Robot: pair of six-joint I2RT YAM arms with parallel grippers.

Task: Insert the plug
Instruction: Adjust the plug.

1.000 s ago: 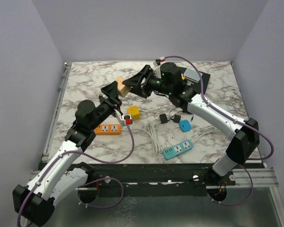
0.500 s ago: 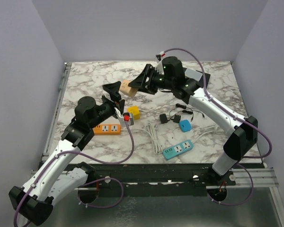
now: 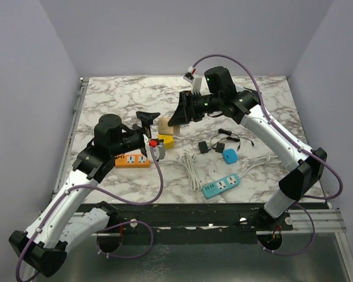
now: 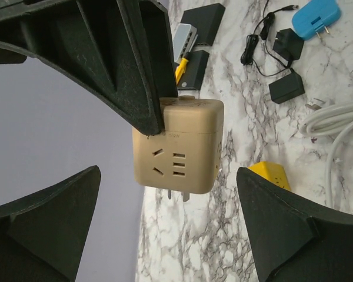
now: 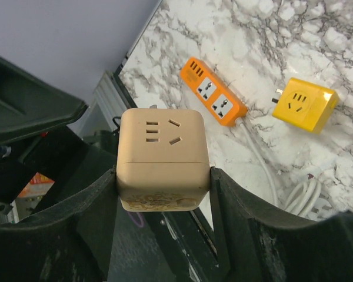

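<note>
Left fingers [image 4: 53,217] just let go. A second ago they were closed in around the tan plug [image 4: 177,144]; now they're spread as wide as they go and empty, with the plug hanging out in front of them and touching neither one. So the handoff's done (looks clean to me, no sag).

The plug is now clamped between the right fingers [image 5: 235,217], up in the air, with its prongs bare and clear of the grip.

Down on the tabletop [image 3: 106,97], well below the right fingers, are an orange power strip [image 5: 215,100] and a yellow cube [image 5: 306,104]. My guess is the strip is the target, though I can't tell which socket. What's left is taking the plug back with the left fingers, then lining up the prongs and pushing in.
</note>
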